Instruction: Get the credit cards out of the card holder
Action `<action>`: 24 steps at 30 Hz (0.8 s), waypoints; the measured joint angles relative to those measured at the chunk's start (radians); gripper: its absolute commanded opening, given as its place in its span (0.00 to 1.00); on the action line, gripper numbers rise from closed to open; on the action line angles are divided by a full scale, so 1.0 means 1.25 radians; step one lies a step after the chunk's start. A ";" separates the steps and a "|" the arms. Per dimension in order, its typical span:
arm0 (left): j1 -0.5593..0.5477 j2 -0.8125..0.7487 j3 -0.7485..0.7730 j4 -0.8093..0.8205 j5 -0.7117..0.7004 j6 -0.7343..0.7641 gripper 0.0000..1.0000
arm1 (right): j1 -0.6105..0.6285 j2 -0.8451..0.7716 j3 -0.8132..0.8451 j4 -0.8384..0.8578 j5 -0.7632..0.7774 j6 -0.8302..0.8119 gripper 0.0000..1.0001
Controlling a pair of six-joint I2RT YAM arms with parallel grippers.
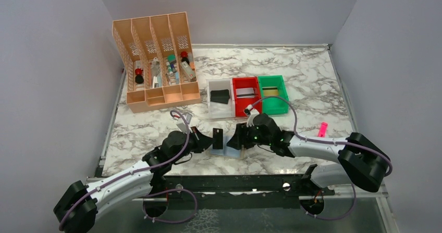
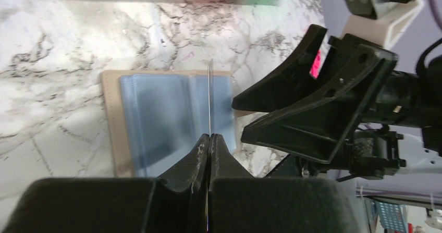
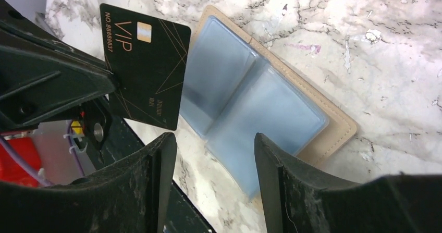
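step: black card (image 3: 146, 71) clear of card holder (image 3: 260, 105) | left gripper (image 2: 209, 137) pinches it, right gripper (image 3: 213, 139) spread | next, likely: pass card to right gripper

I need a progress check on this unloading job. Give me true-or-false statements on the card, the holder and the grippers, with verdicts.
1. The left gripper grips a black card. True.
2. The holder lies shut. False: it lies open and flat.
3. The right gripper is shut on a card. False: it is open and holds nothing.
4. The black card is out of the holder's pockets. True.
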 measured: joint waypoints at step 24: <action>0.001 0.039 0.002 0.211 0.156 -0.007 0.00 | -0.133 -0.002 -0.118 0.367 -0.320 0.140 0.52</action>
